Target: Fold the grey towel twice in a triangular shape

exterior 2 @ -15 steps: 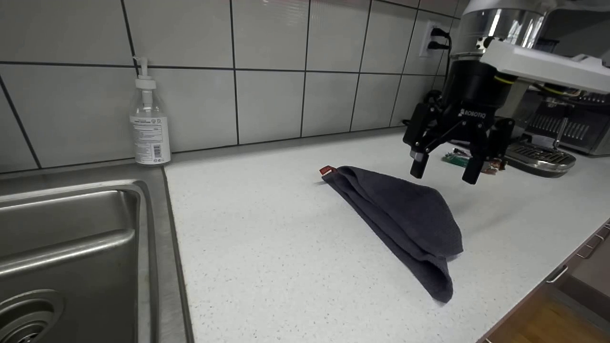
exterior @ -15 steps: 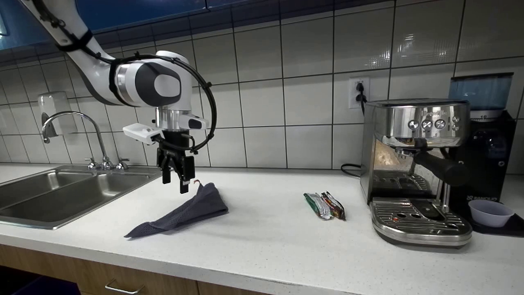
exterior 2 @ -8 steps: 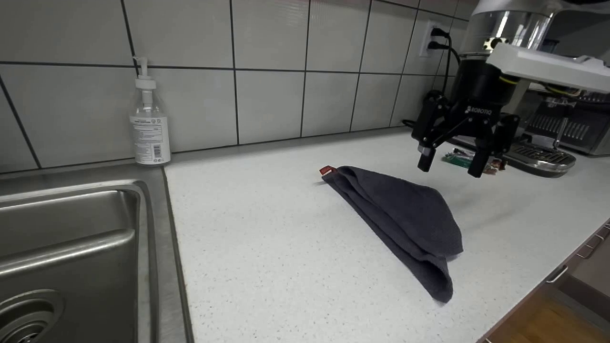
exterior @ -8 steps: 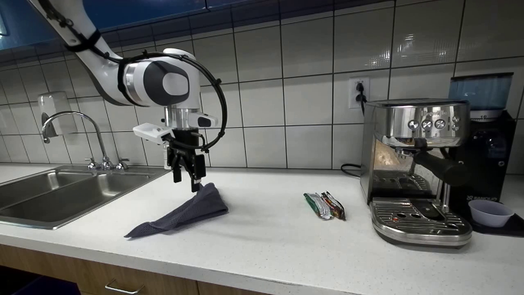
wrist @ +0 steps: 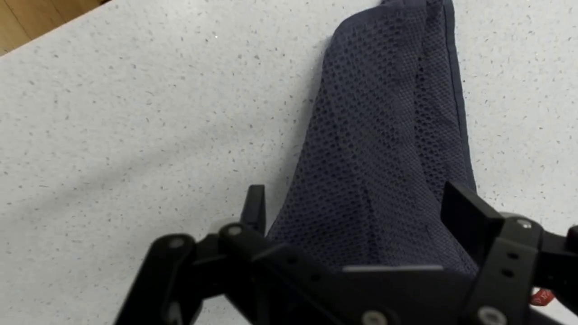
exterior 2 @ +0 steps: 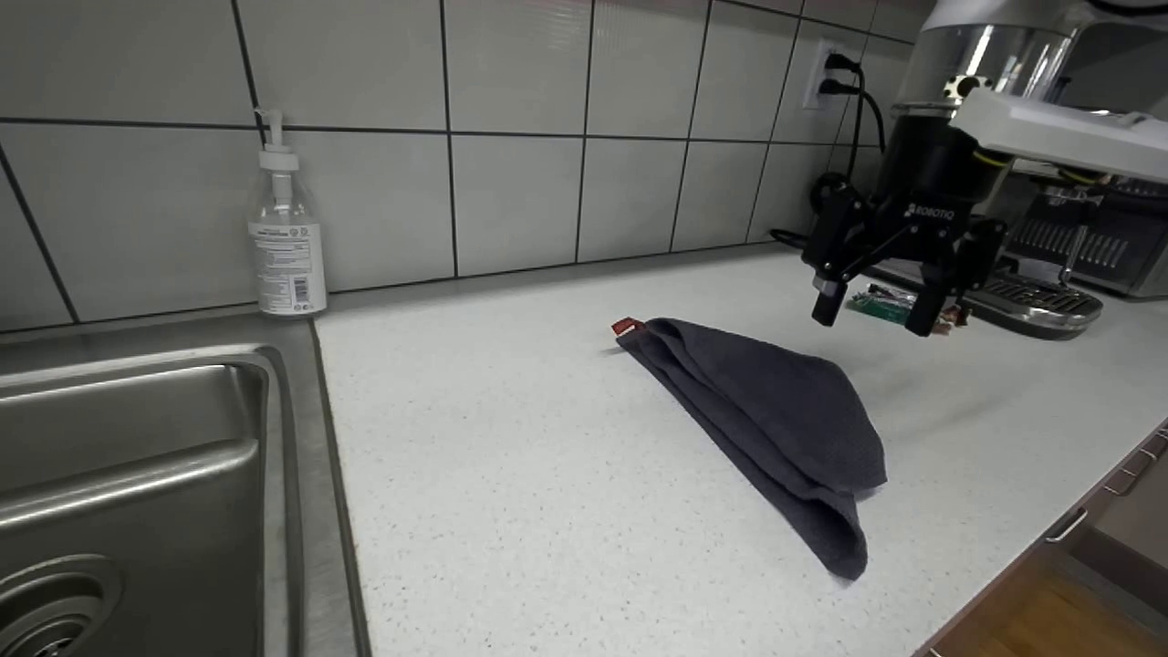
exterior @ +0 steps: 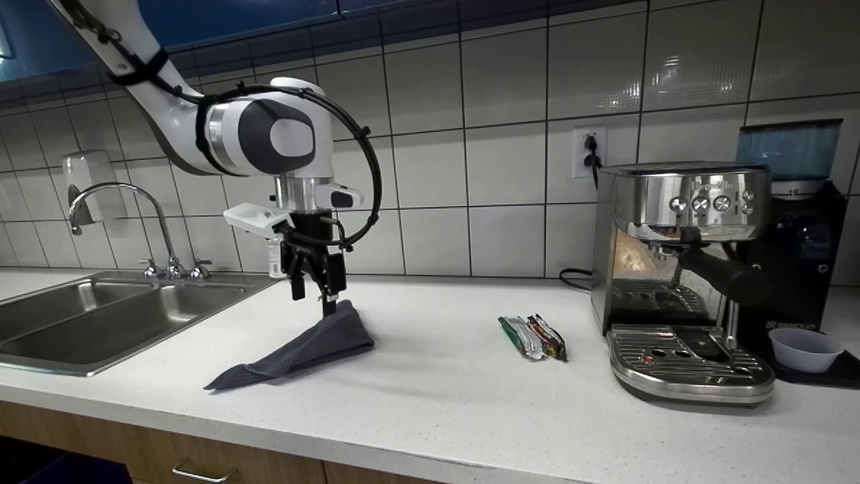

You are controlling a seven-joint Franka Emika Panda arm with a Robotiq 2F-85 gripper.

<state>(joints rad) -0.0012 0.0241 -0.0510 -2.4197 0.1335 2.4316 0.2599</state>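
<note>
Gripper (exterior 2: 873,318) has shifted right in both exterior views, jaws wide apart, empty; the grey towel (exterior 2: 766,411) lies unmoved, centre-right in an exterior view, on white counter (exterior 2: 474,447) below tiled wall (exterior 2: 516,201).

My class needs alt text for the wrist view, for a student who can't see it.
A folded dark grey towel lies on a speckled white counter, seen past an open black gripper, one jaw left of the towel, the other overlapping its right edge. A red tag shows lower right, brown wood upper left.
</note>
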